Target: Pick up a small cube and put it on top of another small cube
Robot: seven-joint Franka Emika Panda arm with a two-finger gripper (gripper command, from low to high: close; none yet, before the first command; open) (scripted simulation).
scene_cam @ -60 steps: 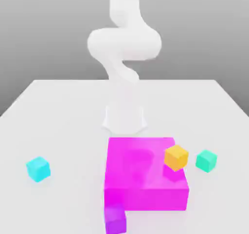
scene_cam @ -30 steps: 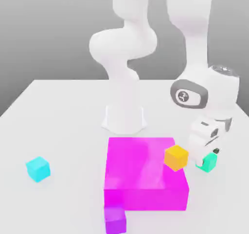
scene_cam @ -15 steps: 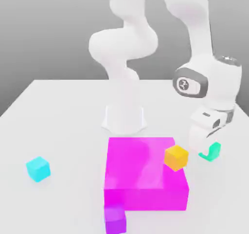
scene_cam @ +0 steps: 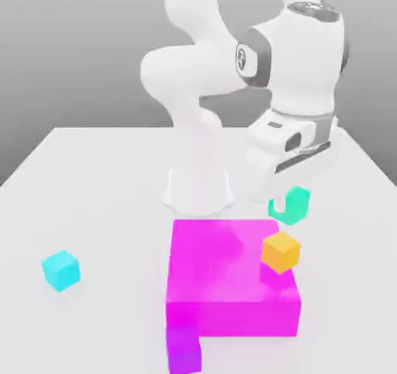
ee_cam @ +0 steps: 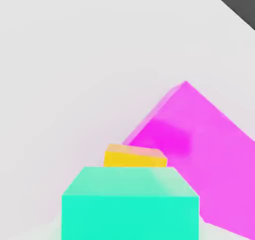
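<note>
Exterior view, mint cube [scene_cam: 292, 206] held above orange cube [scene_cam: 281, 251], magenta block [scene_cam: 225, 283]

Four small cubes [scene_cam: 290, 205], one magenta block [scene_cam: 225, 275].

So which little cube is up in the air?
The mint-green cube, held in the shut gripper. The orange cube sits on the magenta block, and the cyan cube and purple cube rest on the table.

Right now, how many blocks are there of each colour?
Mint-green cube, held in the gripper above the table: 1
Orange cube: 1
Cyan cube: 1
Purple cube: 1
Magenta block: 1
Total: 5
</note>
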